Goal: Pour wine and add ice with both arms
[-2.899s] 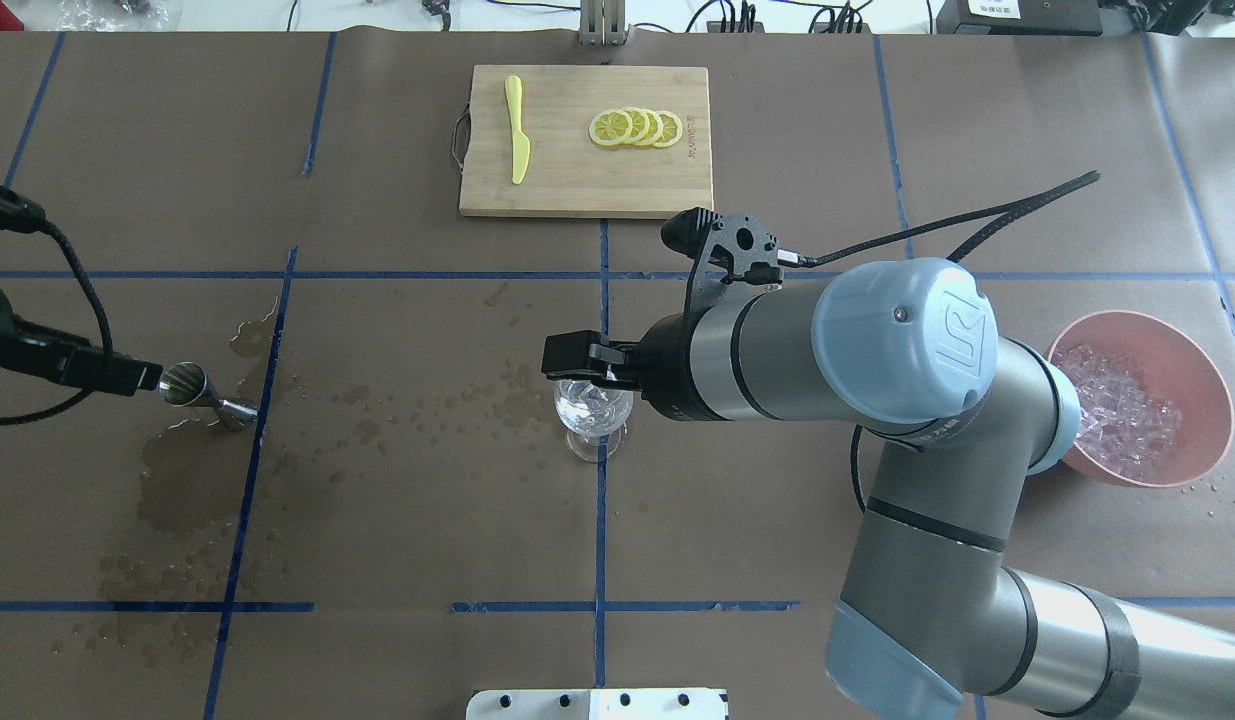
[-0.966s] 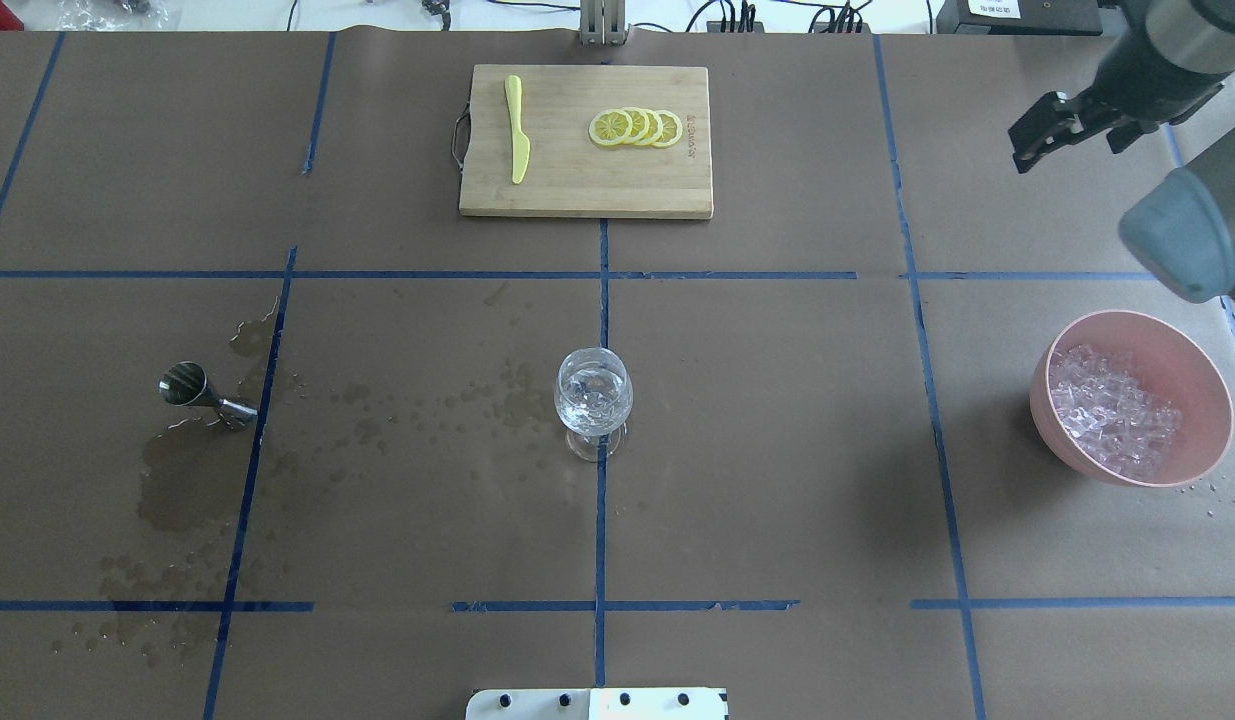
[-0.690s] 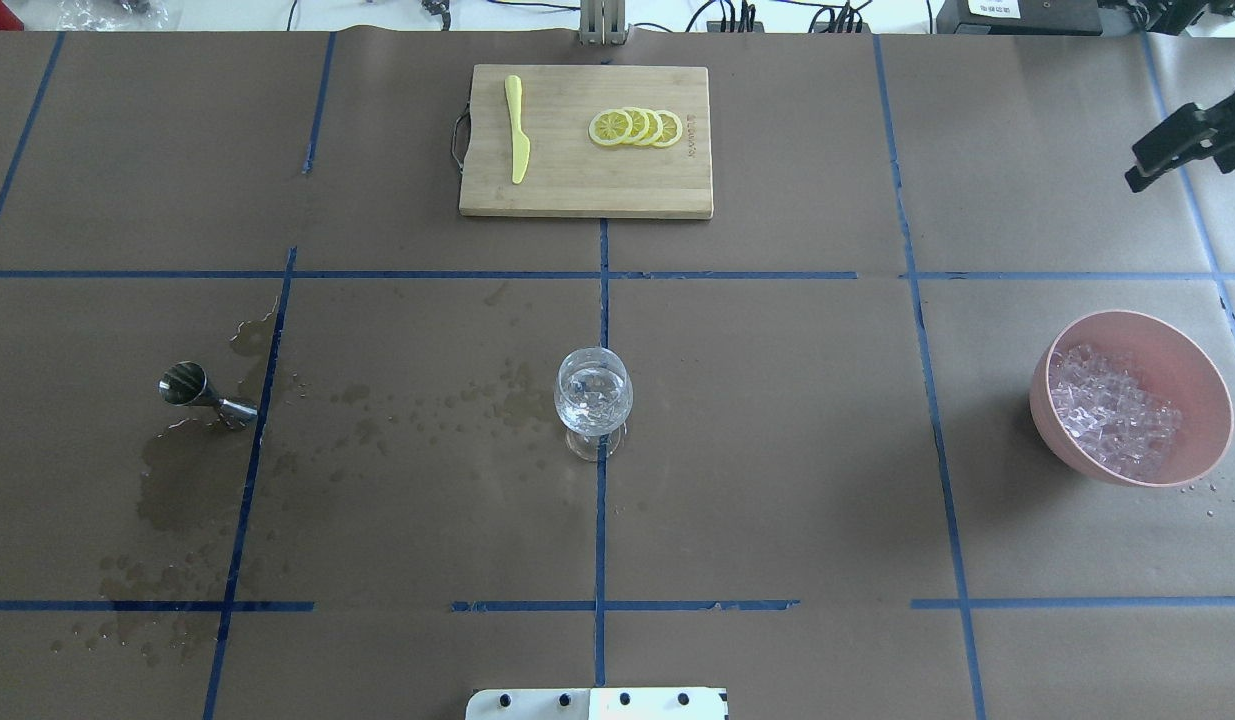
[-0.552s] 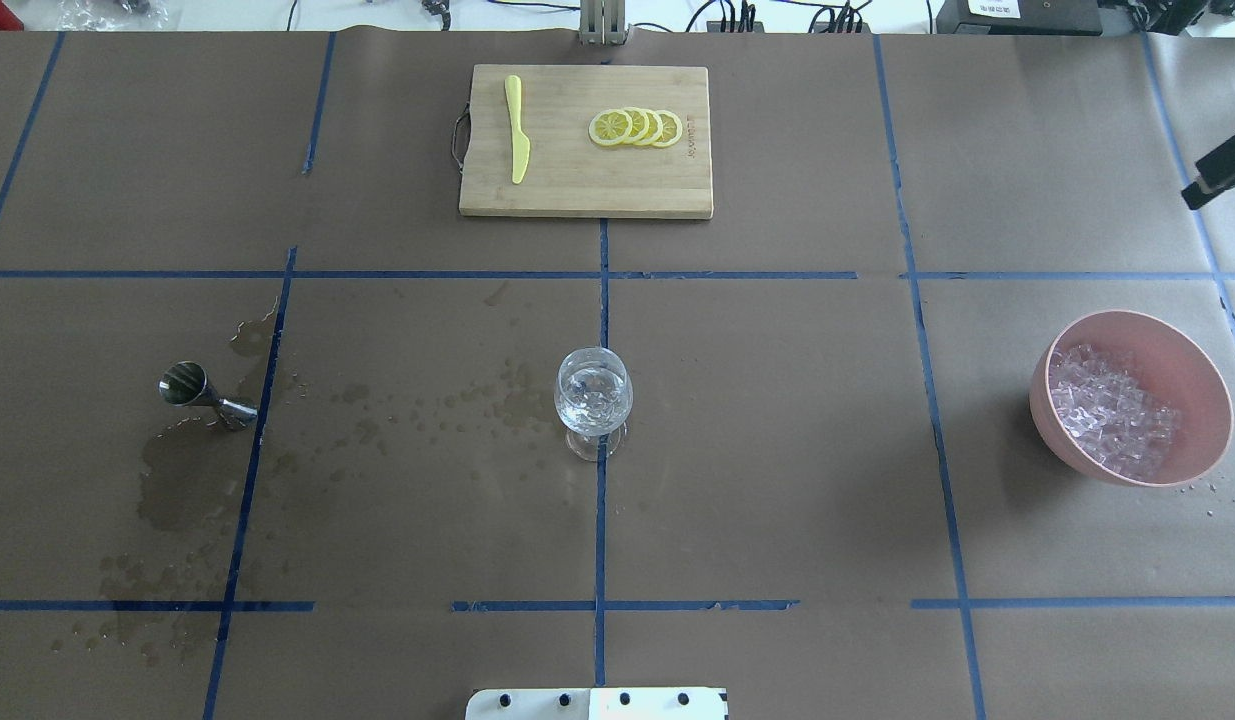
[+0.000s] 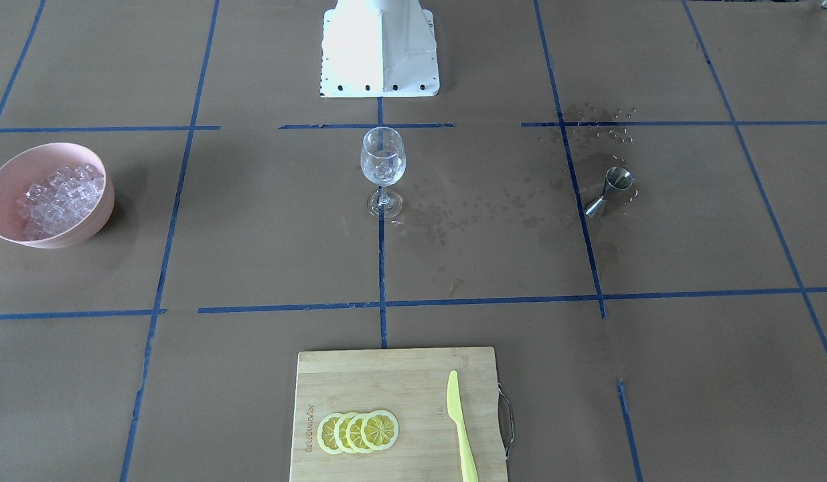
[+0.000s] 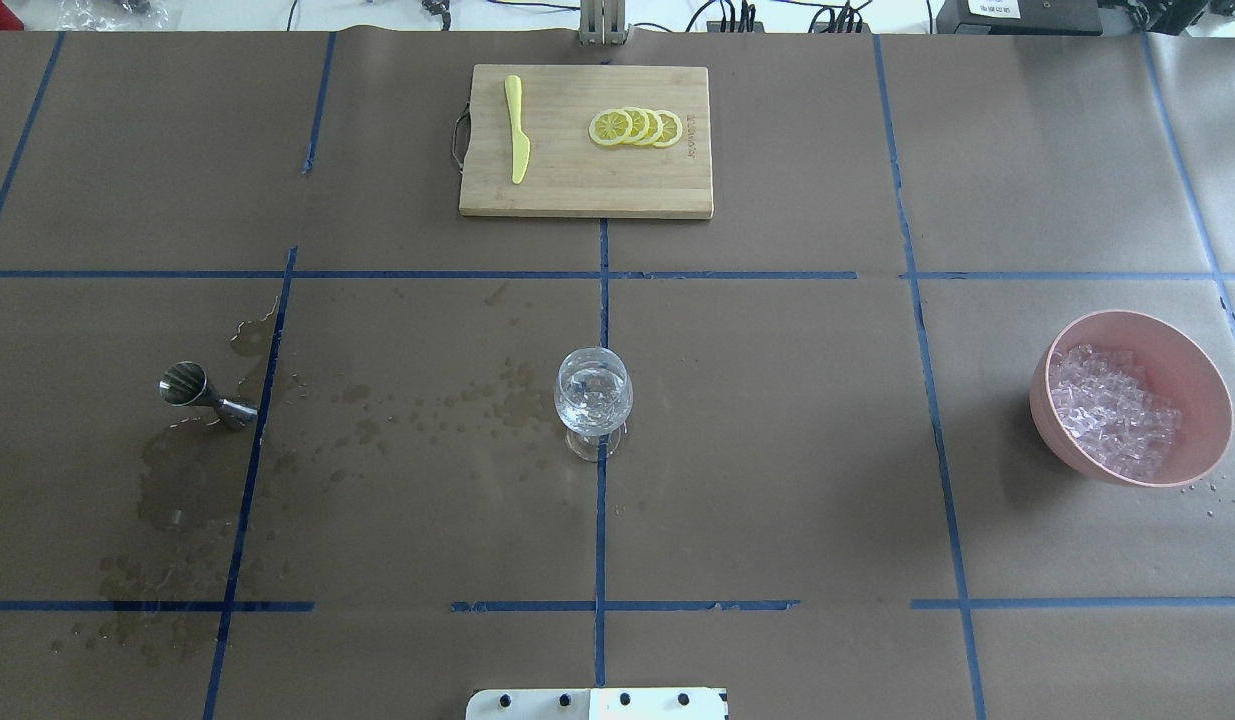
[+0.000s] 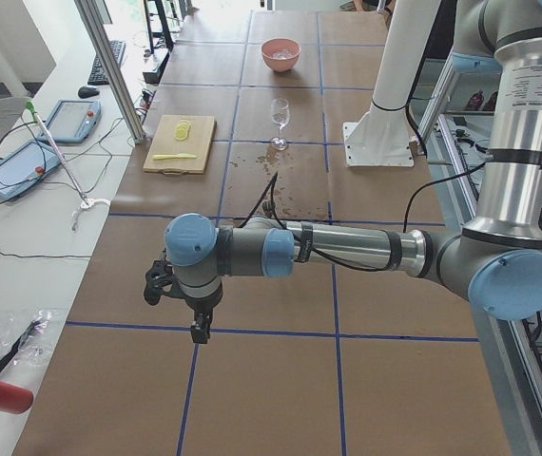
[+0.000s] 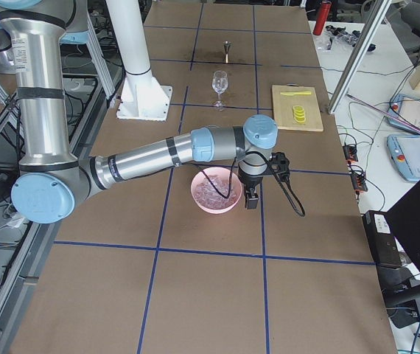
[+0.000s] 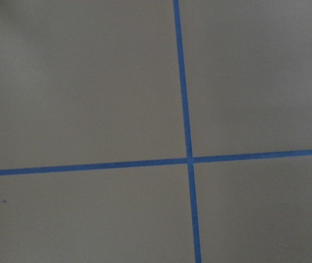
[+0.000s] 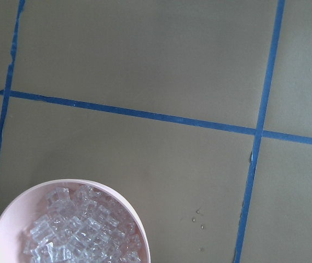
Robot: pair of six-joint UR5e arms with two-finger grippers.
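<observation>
A stemmed wine glass [image 6: 593, 400] stands upright at the table's middle with clear ice cubes inside; I cannot make out the wine among them. More ice [image 6: 1112, 410] fills a pink bowl [image 6: 1205, 395] at the right. A steel jigger [image 6: 202, 393] stands upright on a wet patch at the left. Both arms are outside the overhead and front views. My left gripper [image 7: 198, 328] hangs over bare table far from the jigger. My right gripper [image 8: 250, 199] points down beside the bowl [image 8: 195, 193]. I cannot tell whether either is open or shut.
A bamboo cutting board [image 6: 577, 190] at the far side carries lemon slices [image 6: 635, 128] and a yellow knife [image 6: 517, 130]. Wet spots [image 6: 427, 410] spread between jigger and glass. The white robot base [image 5: 380, 47] stands at the near edge.
My right arm has drawn back from over the glass and swung off the overhead view's right side. My left gripper has let go of the jigger and left that view.
</observation>
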